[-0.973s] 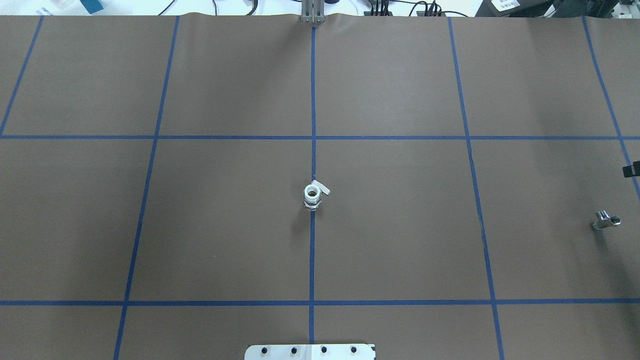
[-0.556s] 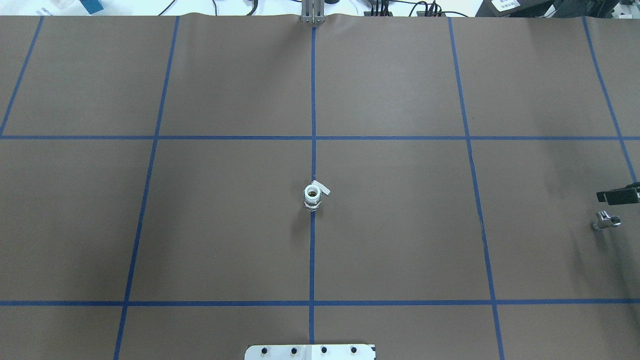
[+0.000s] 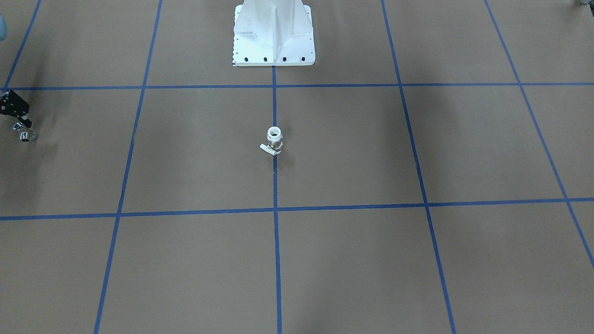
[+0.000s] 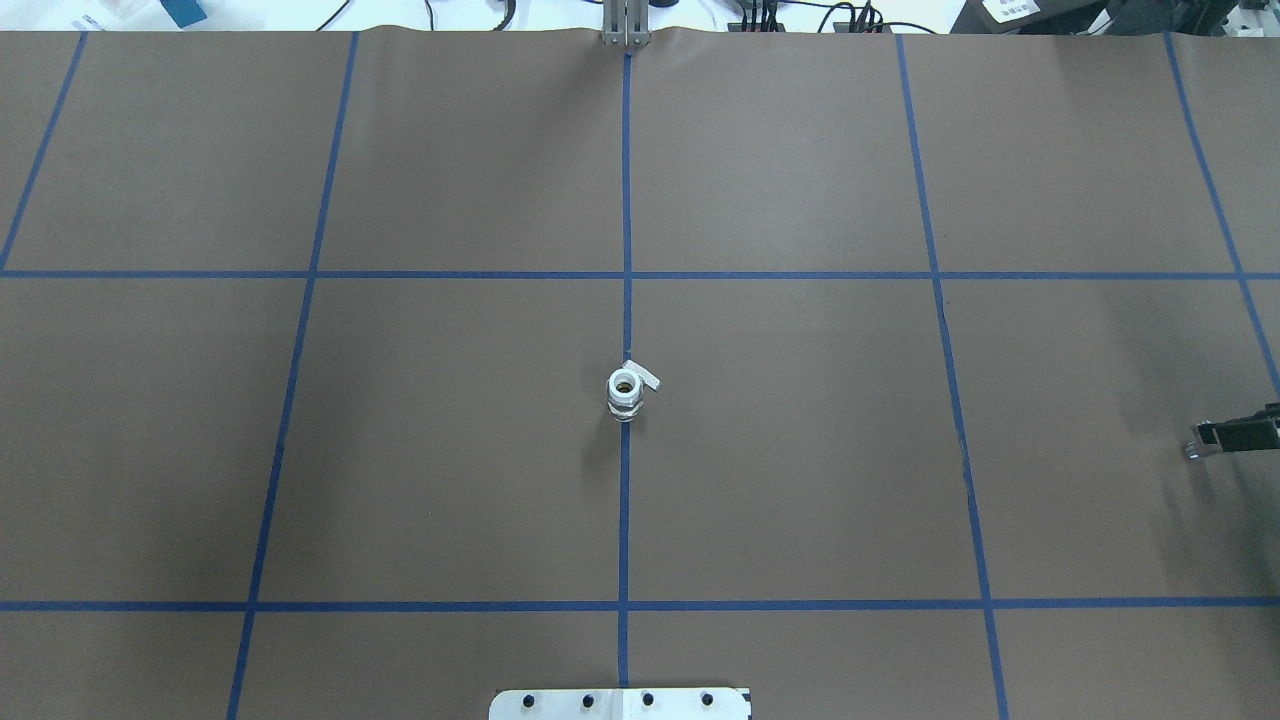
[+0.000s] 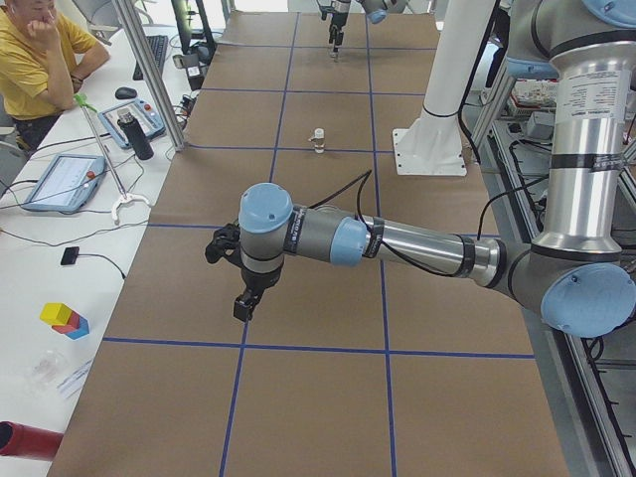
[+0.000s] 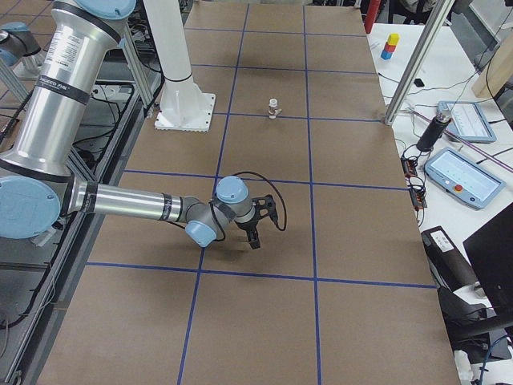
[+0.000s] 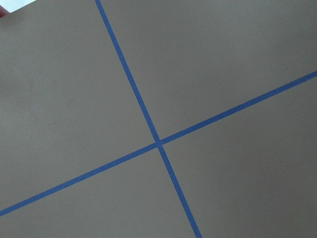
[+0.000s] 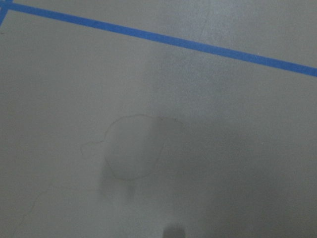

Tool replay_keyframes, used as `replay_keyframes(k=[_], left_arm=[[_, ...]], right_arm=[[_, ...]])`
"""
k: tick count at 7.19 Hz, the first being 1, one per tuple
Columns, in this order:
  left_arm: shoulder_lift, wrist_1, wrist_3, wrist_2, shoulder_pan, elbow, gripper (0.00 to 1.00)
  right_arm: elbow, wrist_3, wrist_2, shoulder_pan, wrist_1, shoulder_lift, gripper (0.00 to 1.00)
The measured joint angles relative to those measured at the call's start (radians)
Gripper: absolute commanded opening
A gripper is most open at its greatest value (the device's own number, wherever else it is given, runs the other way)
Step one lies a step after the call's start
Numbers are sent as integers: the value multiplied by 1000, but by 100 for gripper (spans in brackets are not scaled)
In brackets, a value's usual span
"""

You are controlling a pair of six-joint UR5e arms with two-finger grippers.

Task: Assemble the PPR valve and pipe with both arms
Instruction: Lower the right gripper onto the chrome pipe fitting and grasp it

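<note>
The PPR valve [image 4: 624, 390] stands upright on the brown paper at the table's middle, white open end up, lever to one side; it also shows in the front view [image 3: 274, 139]. The pipe [image 3: 26, 135], a small silver fitting, lies at the far right edge. My right gripper [image 4: 1238, 435] hangs right over it and hides most of it in the overhead view, where only a silver tip [image 4: 1192, 451] shows. Its jaws are open. My left gripper [image 5: 243, 303] hovers above the paper on the left side, far from the valve; its state is unclear.
The white pedestal [image 3: 274, 32] stands behind the valve at the robot's side. Blue tape lines [image 4: 625, 500] grid the paper. An operator [image 5: 35, 60] sits beside a side table with tablets and a bottle [image 5: 139, 134].
My right gripper has moved in from the right edge and toward the robot's side, from beyond the pipe to right over it, now covering most of it. The valve has not moved.
</note>
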Motion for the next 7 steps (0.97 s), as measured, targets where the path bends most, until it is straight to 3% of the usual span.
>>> replay_keyframes(k=[7], left_arm=[[0, -1, 0, -1, 0, 4, 100]], right_arm=[[-2, 0, -2, -36, 3, 4, 55]])
